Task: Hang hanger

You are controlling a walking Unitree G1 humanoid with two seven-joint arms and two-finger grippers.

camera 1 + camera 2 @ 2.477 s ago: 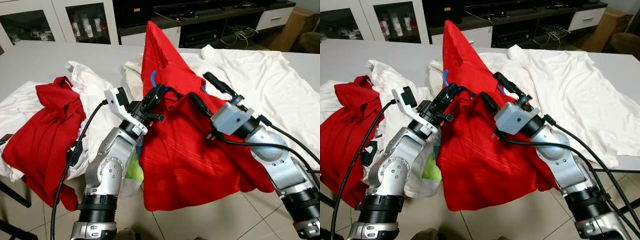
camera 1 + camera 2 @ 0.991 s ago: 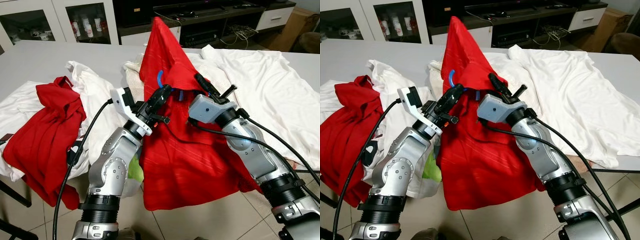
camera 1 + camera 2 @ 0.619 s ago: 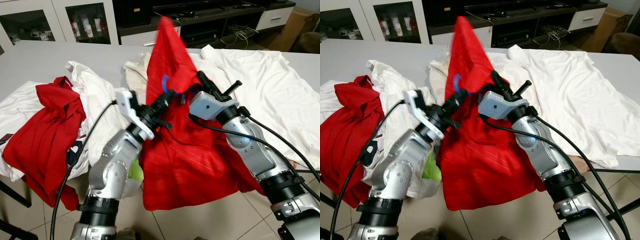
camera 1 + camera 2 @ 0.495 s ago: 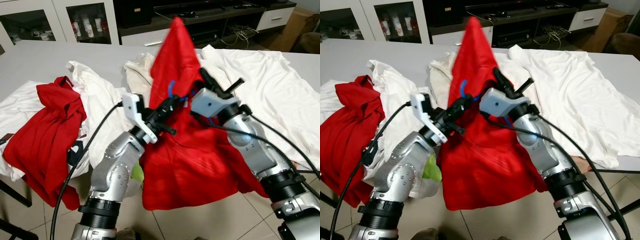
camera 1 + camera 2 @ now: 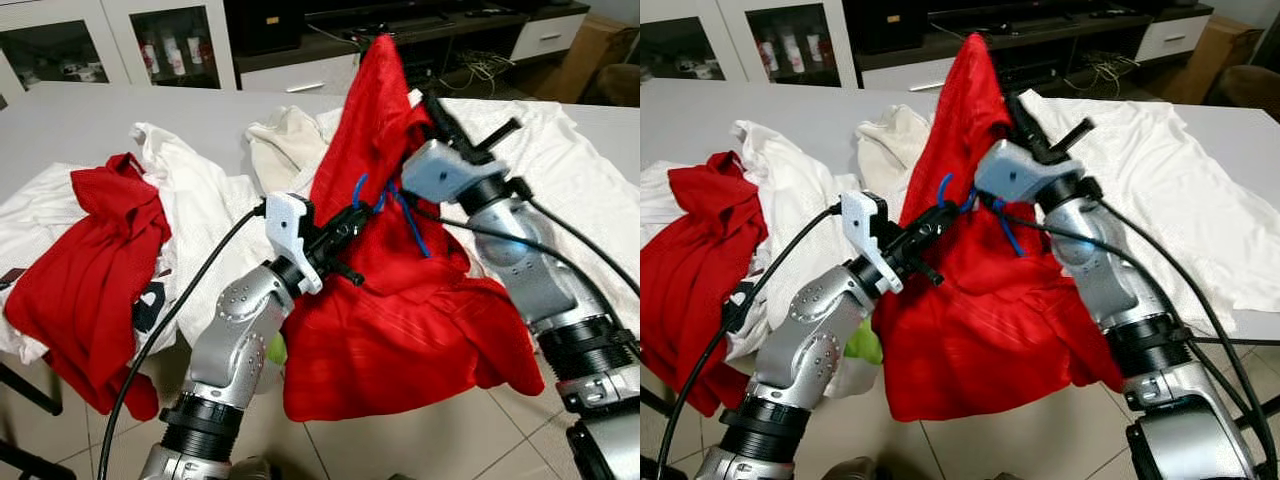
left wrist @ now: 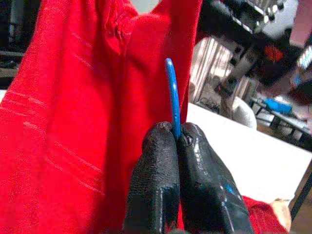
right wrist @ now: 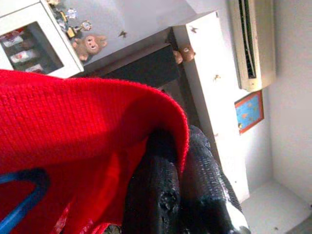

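While 2 fingers pinch 1 blue hanger, right gripper lifts 1 red shirt.

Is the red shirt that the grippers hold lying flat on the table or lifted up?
Lifted. The red shirt hangs in a peak from the hanger inside it, its hem below the table edge; the left gripper pinches the blue hanger.

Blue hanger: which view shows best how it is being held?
The left wrist view: the left gripper is shut on the blue hanger, against the red shirt. The eye views show blue loops amid the cloth. The right wrist view shows a blue corner.
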